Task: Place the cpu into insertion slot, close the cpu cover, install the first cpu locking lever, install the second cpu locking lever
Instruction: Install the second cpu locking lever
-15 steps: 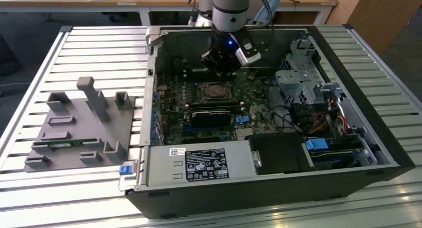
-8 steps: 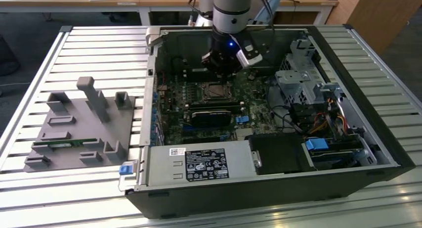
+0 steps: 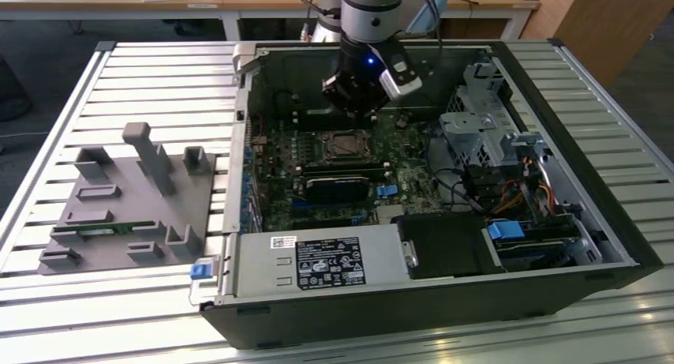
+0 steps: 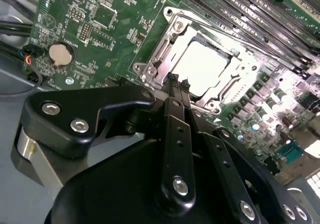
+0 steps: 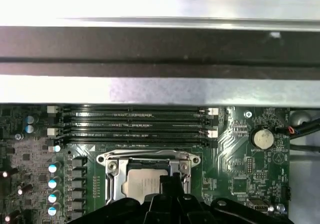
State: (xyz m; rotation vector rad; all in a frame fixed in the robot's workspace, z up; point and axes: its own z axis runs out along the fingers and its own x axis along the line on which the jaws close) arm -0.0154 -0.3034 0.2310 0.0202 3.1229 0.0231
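Fingers (image 4: 172,81) pressed together, holding nothing, the gripper (image 4: 177,81) hovers over the cpu cover (image 4: 165,46). The cpu (image 4: 205,66) sits inside the insertion slot (image 3: 342,146), framed by that cover. On the green motherboard (image 4: 115,29), a coin battery (image 4: 61,55) lies toward nine o'clock from the fingertips in the second wrist view.

Support: slatted metal table (image 3: 158,64), pale ribbed surface running across the exterior view. Directly on it, two items. (1) Open black computer case (image 3: 589,214), lying on its side, toward the exterior view's right, reaching close to the table's near edge. (2) Grey fixture block (image 3: 116,214) with upright posts and recesses, toward the exterior view's left, just beside the case but apart from it. A small green strip (image 3: 100,228) sits in one recess.
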